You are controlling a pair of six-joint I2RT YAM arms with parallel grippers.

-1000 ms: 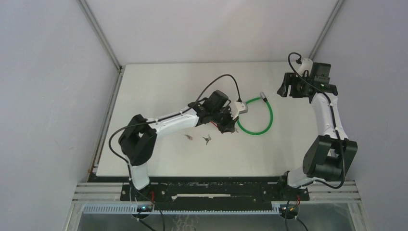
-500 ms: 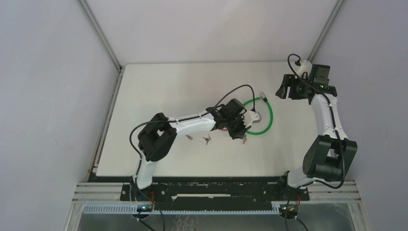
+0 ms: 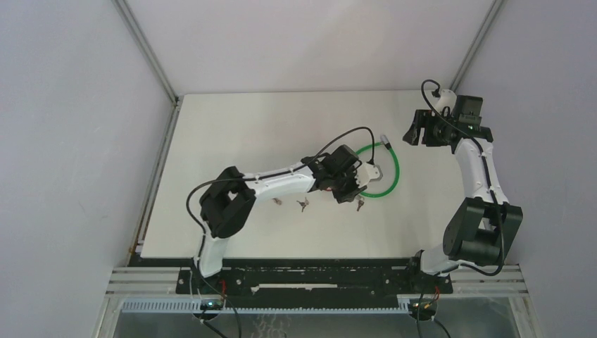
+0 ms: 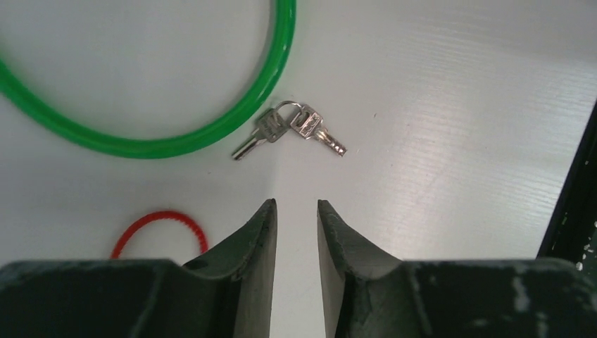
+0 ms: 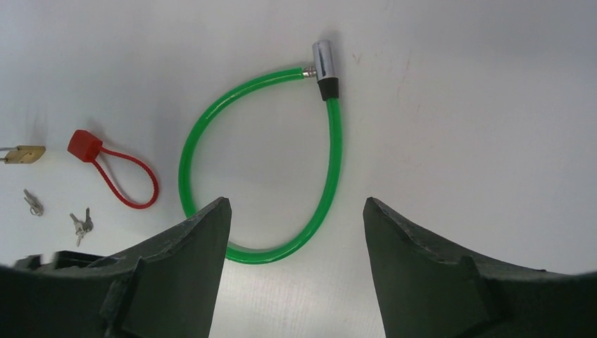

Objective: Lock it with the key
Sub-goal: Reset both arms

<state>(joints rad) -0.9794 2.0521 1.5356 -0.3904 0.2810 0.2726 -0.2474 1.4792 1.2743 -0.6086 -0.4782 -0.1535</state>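
Keys (image 4: 288, 132) lie just ahead of the outstretched left arm's fingers (image 4: 260, 232), slightly parted and empty

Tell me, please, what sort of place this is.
Probably a robotics lab test cell: a white table enclosed by plain grey walls, with a green cable lock and keys laid out for practice.

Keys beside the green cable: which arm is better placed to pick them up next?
Left. The left fingers hang just short of the keys, parted and empty; the right fingers sit far off beyond the green cable.
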